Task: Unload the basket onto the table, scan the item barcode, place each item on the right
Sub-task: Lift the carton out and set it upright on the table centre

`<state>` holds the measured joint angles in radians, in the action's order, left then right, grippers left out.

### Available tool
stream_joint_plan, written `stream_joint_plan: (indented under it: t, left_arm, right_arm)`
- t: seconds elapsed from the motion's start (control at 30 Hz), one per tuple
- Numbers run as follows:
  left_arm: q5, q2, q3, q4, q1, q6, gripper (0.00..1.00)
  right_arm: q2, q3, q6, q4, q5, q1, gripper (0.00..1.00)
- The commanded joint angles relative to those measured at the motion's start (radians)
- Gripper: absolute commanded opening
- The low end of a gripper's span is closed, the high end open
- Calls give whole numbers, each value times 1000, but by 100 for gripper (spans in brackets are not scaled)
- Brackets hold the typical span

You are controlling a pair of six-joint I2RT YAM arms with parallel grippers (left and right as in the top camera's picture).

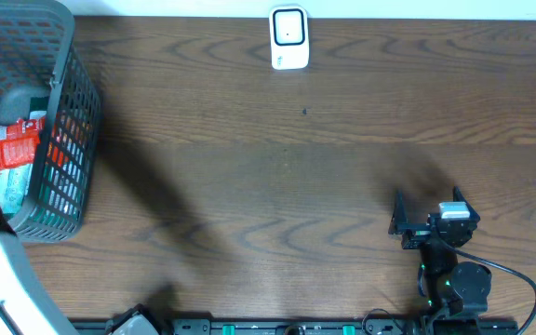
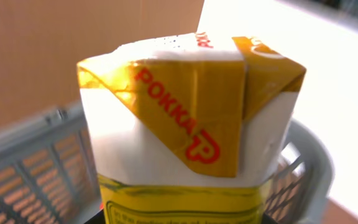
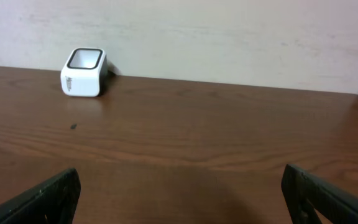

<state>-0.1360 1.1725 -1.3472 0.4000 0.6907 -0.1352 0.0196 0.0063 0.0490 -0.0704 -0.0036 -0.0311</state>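
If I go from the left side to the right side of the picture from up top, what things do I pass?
gray basket → white scanner → right gripper

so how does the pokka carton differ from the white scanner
Colour: the carton is yellow and white with red lettering; the scanner is white with a dark-rimmed window. Place: the carton is at the grey basket, filling the left wrist view; the scanner stands alone at the far edge of the table. Top: the carton has folded flaps, the scanner is smooth. Both are boxy and partly white.
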Motion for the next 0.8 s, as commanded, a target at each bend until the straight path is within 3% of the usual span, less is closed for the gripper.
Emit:
stream_joint_plan:
  t: [0.0, 0.2, 0.4, 0.53, 0.77]
  left_arm:
    - [-15, -106, -30, -39, -45, -89, 34]
    - [-104, -158, -30, 13, -228, -99, 34]
    - [-56, -99, -29, 170, -580, -148, 34]
    - [106, 84, -29, 333, -888, -220, 34]
    - [129, 502, -29, 282, -1176, -290, 34]
  right_arm:
    - [0, -1, 9, -3, 6, 4, 99]
    - [0, -1, 9, -3, 6, 4, 99]
    - [0, -1, 9, -3, 6, 4, 99]
    - [0, -1, 9, -3, 6, 4, 99]
    - [0, -1, 9, -3, 6, 4, 99]
